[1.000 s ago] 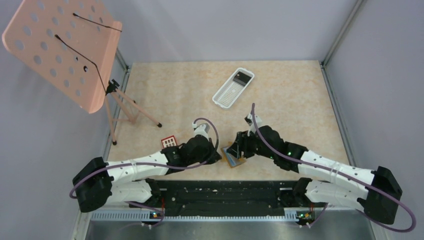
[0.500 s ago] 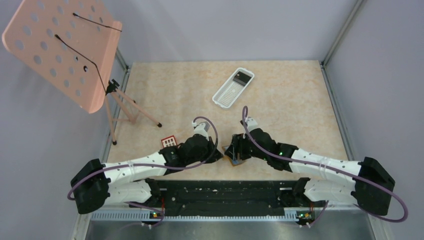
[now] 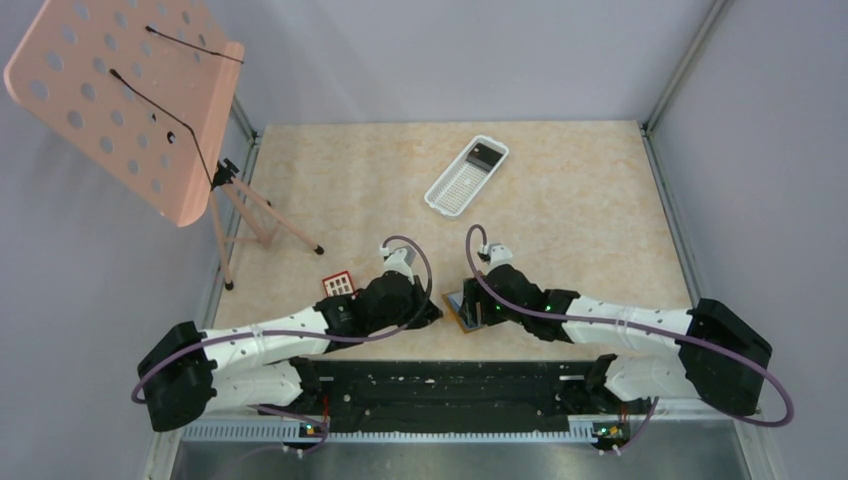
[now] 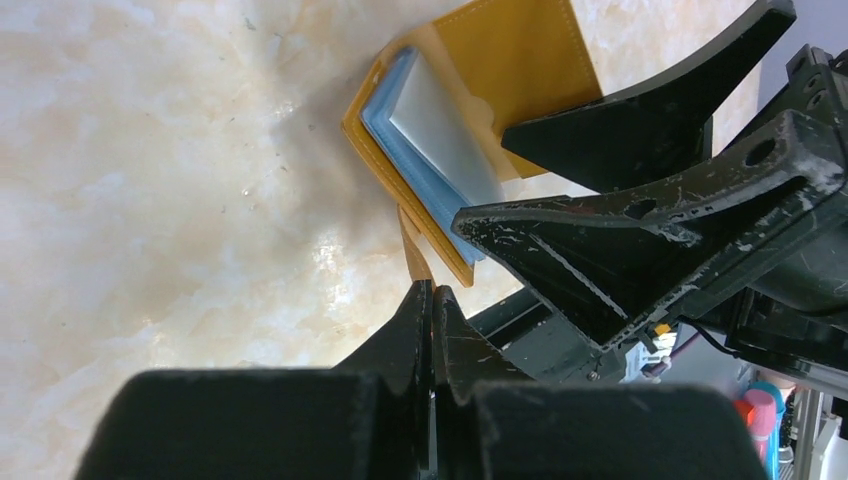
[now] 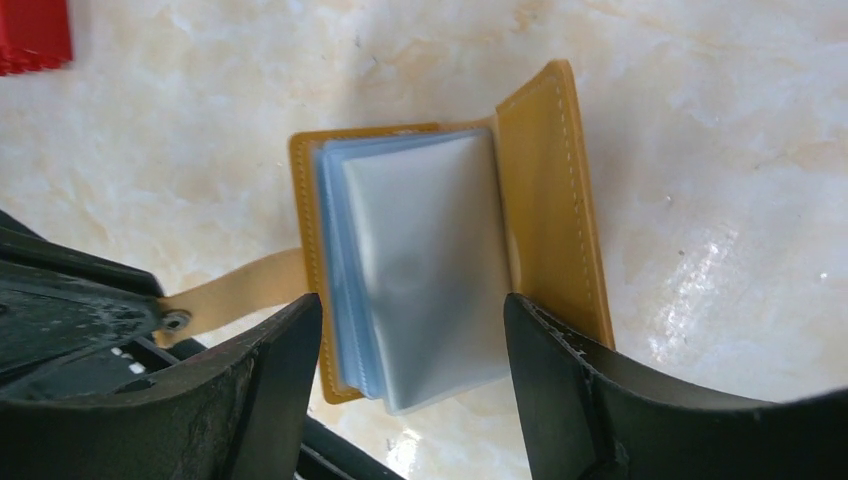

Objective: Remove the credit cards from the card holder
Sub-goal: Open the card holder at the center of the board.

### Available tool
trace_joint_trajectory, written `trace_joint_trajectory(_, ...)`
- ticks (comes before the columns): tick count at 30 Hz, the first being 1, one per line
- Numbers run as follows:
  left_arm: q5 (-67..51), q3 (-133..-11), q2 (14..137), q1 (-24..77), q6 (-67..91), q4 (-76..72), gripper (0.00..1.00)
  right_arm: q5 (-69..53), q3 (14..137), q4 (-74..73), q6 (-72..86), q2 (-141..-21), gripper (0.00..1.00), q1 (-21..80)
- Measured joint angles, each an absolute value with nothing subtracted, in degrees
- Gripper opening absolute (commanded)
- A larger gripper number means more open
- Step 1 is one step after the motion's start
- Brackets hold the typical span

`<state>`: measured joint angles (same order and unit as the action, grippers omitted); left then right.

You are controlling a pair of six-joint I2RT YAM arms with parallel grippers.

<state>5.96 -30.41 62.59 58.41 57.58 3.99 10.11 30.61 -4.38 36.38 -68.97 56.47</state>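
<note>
The tan-brown card holder [image 3: 462,312] lies open on the table between my two grippers. Its cover [image 5: 545,190] is folded back. A stack of pale blue and grey credit cards [image 5: 420,250] shows inside it, and also in the left wrist view [image 4: 440,130]. My left gripper [image 4: 431,290] is shut on the holder's small tab [image 4: 413,255], at the holder's left edge [image 3: 432,315]. My right gripper [image 5: 412,300] is open, with one finger on each side of the card stack and nothing held. In the top view it [image 3: 475,310] is right over the holder.
A white slotted tray [image 3: 466,176] with a dark item lies at the back. A small red gridded object [image 3: 338,284] sits behind the left arm. A pink perforated stand [image 3: 130,100] on tripod legs [image 3: 270,215] fills the far left. The black base rail [image 3: 450,385] runs just near the holder.
My right arm has come down, lowering its open gripper over the holder. My left gripper has stayed on the tab, almost still.
</note>
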Motion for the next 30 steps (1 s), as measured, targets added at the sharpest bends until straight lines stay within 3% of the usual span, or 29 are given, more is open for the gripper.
trace_joint_trajectory(10, 6.96, -27.90, 61.52, 58.41, 58.59, 4.78, 0.00, 10.26, 28.56, -1.83, 35.90, -71.85, 0.70, 56.45)
trace_joint_trajectory(17, 7.20, -27.09, 61.49, 58.41, 58.87, 4.75, 0.00, 10.59, 28.49, -0.58, 35.53, -73.19, 0.57, 56.45)
trace_joint_trajectory(30, 8.64, -26.44, 61.23, 58.41, 58.89, 5.37, 0.00, 15.86, 28.49, -4.45, 35.55, -68.99, 0.55, 55.96)
